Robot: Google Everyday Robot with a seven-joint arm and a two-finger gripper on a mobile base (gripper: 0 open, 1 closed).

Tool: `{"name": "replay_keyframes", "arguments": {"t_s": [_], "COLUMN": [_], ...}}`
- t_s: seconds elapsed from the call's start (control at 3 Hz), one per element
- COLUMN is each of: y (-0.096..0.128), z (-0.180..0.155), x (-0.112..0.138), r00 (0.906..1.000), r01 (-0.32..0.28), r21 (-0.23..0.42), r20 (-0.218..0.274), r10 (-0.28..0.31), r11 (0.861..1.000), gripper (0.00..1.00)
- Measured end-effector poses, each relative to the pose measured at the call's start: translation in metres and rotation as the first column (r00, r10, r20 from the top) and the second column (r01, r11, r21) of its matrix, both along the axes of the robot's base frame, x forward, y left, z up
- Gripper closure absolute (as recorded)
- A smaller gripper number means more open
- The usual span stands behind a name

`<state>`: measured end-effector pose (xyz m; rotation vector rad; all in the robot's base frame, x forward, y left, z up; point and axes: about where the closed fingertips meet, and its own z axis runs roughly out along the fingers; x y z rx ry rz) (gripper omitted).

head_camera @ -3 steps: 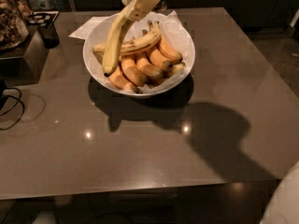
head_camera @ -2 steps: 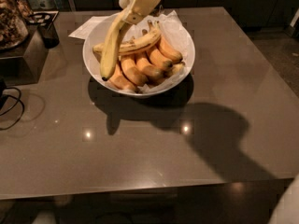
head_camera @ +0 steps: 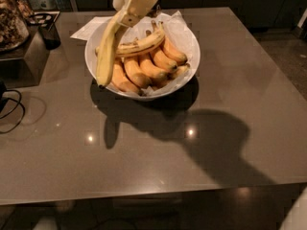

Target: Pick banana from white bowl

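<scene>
The banana point(head_camera: 107, 51) dangles over the white bowl point(head_camera: 191, 63)

It hangs tip-down above the bowl's left side; behind, the gripper point(head_camera: 130, 14) has its fingers pinched on the top end. A slow, straight lift should avoid swinging.

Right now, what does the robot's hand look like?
The gripper, at the top of the picture above the white bowl, is pale cream and blocky, with flat, smooth sides narrowing toward its tip. No cables, markings or stickers show on the part in view.

gripper point(head_camera: 135, 5) clasping banana point(head_camera: 107, 54), above white bowl point(head_camera: 195, 44)
</scene>
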<state>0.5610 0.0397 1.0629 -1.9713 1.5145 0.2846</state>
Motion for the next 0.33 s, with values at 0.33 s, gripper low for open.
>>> {"name": "replay_keyframes", "arguments": {"t_s": [0.33], "y": [0.0056], "z": [0.0043], "x": [-0.0079], "r00": [0.9999], "r01": [-0.007], "r21": [0.003], "r20": [0.009], "r10": [0.007], "r11": [1.0], "gripper": [1.0]}}
